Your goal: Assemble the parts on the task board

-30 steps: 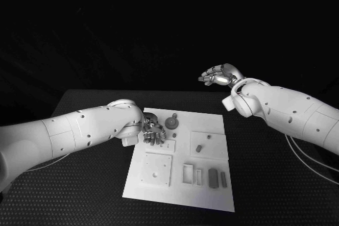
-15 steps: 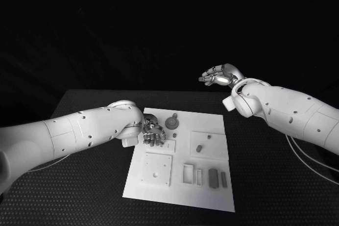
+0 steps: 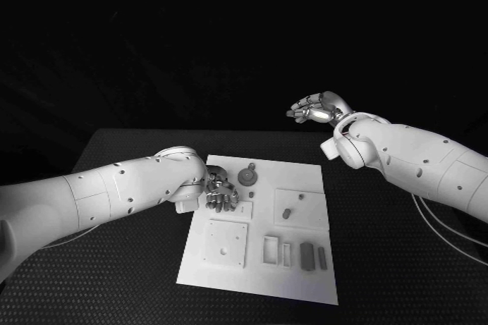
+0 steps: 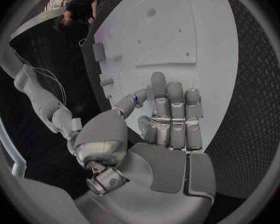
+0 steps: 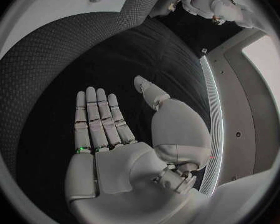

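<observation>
Parts (image 3: pixel 306 255) are lying on the board (image 3: pixel 305 173), nearer the left robot hand (image 3: pixel 221 193), hovering mostly closed, fingers curled; right robot hand (image 3: pixel 317 108) is idling released, well apart.

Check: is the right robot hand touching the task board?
Apart. In the head view the right robot hand is raised beyond the table's far edge, well clear of the task board; its fingers are spread, holding nothing.
</observation>
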Controlling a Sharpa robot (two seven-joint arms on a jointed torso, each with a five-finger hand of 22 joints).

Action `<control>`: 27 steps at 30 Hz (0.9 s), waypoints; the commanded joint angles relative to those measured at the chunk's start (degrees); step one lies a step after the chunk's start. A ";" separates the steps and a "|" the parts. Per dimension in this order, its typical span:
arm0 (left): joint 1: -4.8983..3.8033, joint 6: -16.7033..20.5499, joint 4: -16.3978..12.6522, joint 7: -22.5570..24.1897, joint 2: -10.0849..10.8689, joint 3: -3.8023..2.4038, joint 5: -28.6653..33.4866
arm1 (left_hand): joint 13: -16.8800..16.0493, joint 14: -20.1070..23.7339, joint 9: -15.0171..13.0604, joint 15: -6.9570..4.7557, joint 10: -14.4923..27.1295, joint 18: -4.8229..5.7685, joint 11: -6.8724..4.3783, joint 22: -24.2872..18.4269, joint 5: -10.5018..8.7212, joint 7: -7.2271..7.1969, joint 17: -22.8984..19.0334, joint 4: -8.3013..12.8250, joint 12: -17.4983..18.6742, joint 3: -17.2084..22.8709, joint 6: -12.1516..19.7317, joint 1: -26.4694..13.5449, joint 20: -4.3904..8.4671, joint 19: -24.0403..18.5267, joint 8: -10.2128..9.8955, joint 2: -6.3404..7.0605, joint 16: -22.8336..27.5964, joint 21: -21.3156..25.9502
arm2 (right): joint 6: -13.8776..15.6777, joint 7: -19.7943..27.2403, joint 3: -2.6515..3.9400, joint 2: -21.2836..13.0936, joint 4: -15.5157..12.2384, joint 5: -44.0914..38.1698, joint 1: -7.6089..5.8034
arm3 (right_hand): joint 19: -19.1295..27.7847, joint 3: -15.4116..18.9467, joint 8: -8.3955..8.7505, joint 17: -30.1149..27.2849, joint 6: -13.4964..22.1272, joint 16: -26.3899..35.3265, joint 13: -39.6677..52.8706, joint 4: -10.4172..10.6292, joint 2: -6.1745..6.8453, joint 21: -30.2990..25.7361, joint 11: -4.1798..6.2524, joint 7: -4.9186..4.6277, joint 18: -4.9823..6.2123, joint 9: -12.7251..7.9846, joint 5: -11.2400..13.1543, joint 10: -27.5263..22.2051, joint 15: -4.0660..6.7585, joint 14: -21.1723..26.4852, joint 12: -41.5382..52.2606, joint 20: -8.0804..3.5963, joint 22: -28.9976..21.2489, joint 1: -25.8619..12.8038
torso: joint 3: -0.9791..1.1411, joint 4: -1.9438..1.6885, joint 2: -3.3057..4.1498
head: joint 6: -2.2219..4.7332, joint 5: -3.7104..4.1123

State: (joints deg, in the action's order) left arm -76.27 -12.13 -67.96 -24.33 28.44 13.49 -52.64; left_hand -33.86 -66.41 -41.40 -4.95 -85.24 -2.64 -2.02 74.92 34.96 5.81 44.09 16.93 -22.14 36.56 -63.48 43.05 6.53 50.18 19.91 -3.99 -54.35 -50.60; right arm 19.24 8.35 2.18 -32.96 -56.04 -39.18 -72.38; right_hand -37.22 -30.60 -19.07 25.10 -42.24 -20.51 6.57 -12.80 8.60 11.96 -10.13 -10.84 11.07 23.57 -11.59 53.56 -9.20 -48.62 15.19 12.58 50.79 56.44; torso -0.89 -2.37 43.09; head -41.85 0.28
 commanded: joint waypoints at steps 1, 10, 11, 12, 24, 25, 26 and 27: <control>0.32 -0.96 0.02 0.14 -0.15 0.15 -1.02 | -0.07 -0.03 -0.07 0.09 0.71 -0.22 -1.82 0.92 0.31 -4.30 0.08 -0.12 -0.26 0.33 -4.75 0.21 3.89 0.00 0.15 -0.56 -0.39 -0.38 | -0.09 0.82 0.03 -0.03 -0.11 0.17 -0.01 | 0.28 0.10 -0.06 -0.12 0.23 0.27 -0.10 0.28 0.08 -0.27 -0.02 -1.06 0.67 -0.09 -0.32 0.25 -0.36 0.22 -0.40 0.19 0.02 0.55 | 0.00 -0.01 0.01 | 0.07 0.04; 0.32 -1.54 0.00 0.10 -0.12 0.15 -1.01 | -0.10 -0.02 -0.11 0.09 0.75 -0.22 -1.82 0.91 0.33 -4.30 0.08 -0.12 -0.33 0.35 -4.75 0.21 3.88 -0.03 0.12 -0.57 -0.41 -0.42 | -0.08 0.82 0.03 0.05 0.00 0.18 -0.01 | 0.32 0.11 -0.06 -0.21 0.24 0.27 -0.22 0.30 0.11 -0.32 -0.06 -1.14 0.67 -0.14 -0.32 0.30 -0.37 0.23 -0.46 0.20 0.06 0.62 | -0.01 0.01 -0.01 | -0.04 0.03; 0.32 -1.77 -0.02 0.10 -0.14 0.15 -1.01 | -0.10 -0.02 -0.12 0.09 0.75 -0.23 -1.83 0.91 0.34 -4.31 0.09 -0.12 -0.34 0.35 -4.76 0.21 3.88 -0.03 0.12 -0.57 -0.42 -0.43 | -0.14 0.80 0.03 0.02 -0.01 0.18 -0.01 | 0.33 0.11 -0.05 -0.21 0.24 0.27 -0.23 0.30 0.12 -0.33 -0.06 -1.15 0.67 -0.14 -0.31 0.30 -0.37 0.23 -0.46 0.21 0.06 0.62 | -0.01 0.01 -0.01 | -0.06 0.03; 0.32 -2.18 -0.02 0.09 -0.14 0.15 -1.01 | -0.11 -0.02 -0.14 0.09 0.75 -0.23 -1.83 0.91 0.35 -4.31 0.09 -0.11 -0.37 0.36 -4.77 0.21 3.88 -0.03 0.12 -0.56 -0.43 -0.44 | -0.15 0.80 0.03 0.05 0.02 0.18 -0.01 | 0.34 0.12 -0.05 -0.23 0.25 0.27 -0.24 0.30 0.13 -0.34 -0.06 -1.16 0.66 -0.15 -0.32 0.31 -0.37 0.23 -0.47 0.21 0.07 0.63 | -0.01 0.02 -0.01 | -0.10 0.04; 0.32 -3.77 0.10 -0.22 -0.20 0.15 -1.02 | -0.39 -0.19 -0.55 -0.02 0.76 -0.35 -1.98 0.93 0.83 -4.45 0.23 -0.10 -1.09 0.51 -5.10 0.60 3.95 0.00 0.12 -0.16 -0.84 -0.94 | -0.23 0.80 0.03 0.18 0.12 0.19 0.02 | 0.62 0.19 -0.03 -0.40 0.29 0.29 -0.48 0.35 0.14 -0.54 -0.09 -1.21 0.58 -0.25 -0.29 0.38 -0.43 0.28 -0.59 0.27 0.13 0.70 | -0.04 -0.07 0.01 | -0.21 0.10; 0.32 -3.82 0.10 -0.23 -0.21 0.15 -1.02 | -0.40 -0.20 -0.57 -0.02 0.76 -0.35 -1.99 0.93 0.84 -4.45 0.23 -0.11 -1.11 0.51 -5.11 0.61 3.95 0.00 0.12 -0.16 -0.85 -0.96 | -0.25 0.80 0.03 0.19 0.12 0.19 0.02 | 0.65 0.19 -0.03 -0.42 0.29 0.29 -0.50 0.34 0.14 -0.56 -0.09 -1.21 0.57 -0.25 -0.29 0.39 -0.43 0.28 -0.60 0.27 0.14 0.73 | -0.04 -0.06 -0.01 | -0.28 0.09; 0.32 -3.92 0.11 -0.23 -0.22 0.15 -1.02 | -0.42 -0.21 -0.59 -0.03 0.76 -0.35 -2.00 0.93 0.84 -4.46 0.24 -0.11 -1.15 0.51 -5.13 0.62 3.95 0.01 0.12 -0.15 -0.88 -0.98 | -0.25 0.80 0.03 0.21 0.13 0.19 0.02 | 0.67 0.19 -0.03 -0.43 0.30 0.29 -0.52 0.34 0.14 -0.57 -0.09 -1.21 0.57 -0.26 -0.29 0.39 -0.43 0.29 -0.61 0.27 0.15 0.74 | -0.05 -0.06 -0.01 | -0.29 0.08; 0.32 -3.92 0.09 -0.24 -0.23 0.15 -1.02 | -0.43 -0.22 -0.61 -0.03 0.76 -0.36 -2.00 0.93 0.85 -4.47 0.25 -0.11 -1.19 0.51 -5.15 0.63 3.96 0.01 0.13 -0.15 -0.90 -1.01 | -0.26 0.81 0.03 0.23 0.14 0.19 0.02 | 0.68 0.19 -0.03 -0.44 0.30 0.29 -0.53 0.33 0.14 -0.58 -0.08 -1.21 0.57 -0.27 -0.28 0.40 -0.43 0.29 -0.62 0.27 0.15 0.76 | -0.04 -0.06 0.00 | -0.30 0.05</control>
State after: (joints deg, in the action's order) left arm -76.24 -13.75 -67.78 -24.25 28.34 13.45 -53.37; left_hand -34.23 -66.34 -41.90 -4.88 -85.13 -2.63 -2.55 74.91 35.48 6.01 44.29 16.74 -23.07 36.70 -63.68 43.06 6.53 50.18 19.81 -3.99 -55.06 -51.24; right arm 19.28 8.45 2.18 -32.82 -55.89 -39.10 -72.36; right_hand -37.03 -30.44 -19.07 24.75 -42.24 -20.51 6.09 -12.64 8.82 11.74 -10.13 -10.84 11.07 23.39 -11.59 53.56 -9.34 -48.47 14.79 12.78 50.87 56.66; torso -0.93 -2.42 43.09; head -42.09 0.37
